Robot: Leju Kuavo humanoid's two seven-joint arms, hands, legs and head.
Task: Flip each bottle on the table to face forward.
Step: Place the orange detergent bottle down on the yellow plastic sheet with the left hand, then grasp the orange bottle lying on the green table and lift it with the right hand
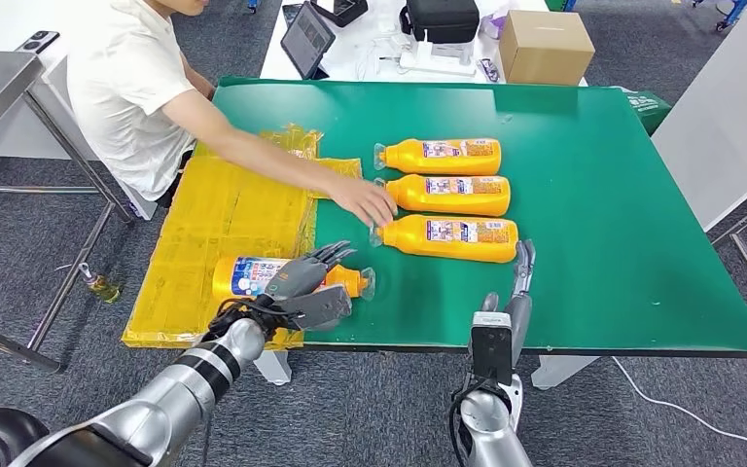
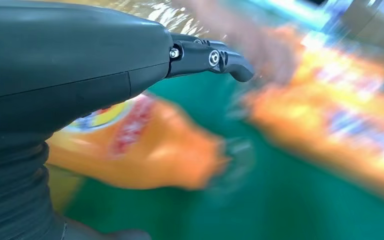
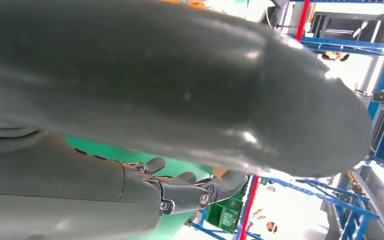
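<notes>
Lying on their sides on the green desk (image 1: 603,195), three orange bottles are seen in a row: a far bottle (image 1: 440,156), a middle bottle (image 1: 447,195) and a near bottle (image 1: 447,238), caps pointing toward the robot's left. A fourth bottle (image 1: 282,276) is seen at the desk's near-left edge, partly on a yellow sheet (image 1: 224,214), cap toward the row. The left hand (image 1: 309,287) is open just above this bottle, not gripping it, and the left wrist view is blurred. The right hand (image 1: 517,292) is held at the near edge, fingers straight and close together, holding nothing. A person's hand (image 1: 365,199) is placed at the caps of the middle and near bottles.
</notes>
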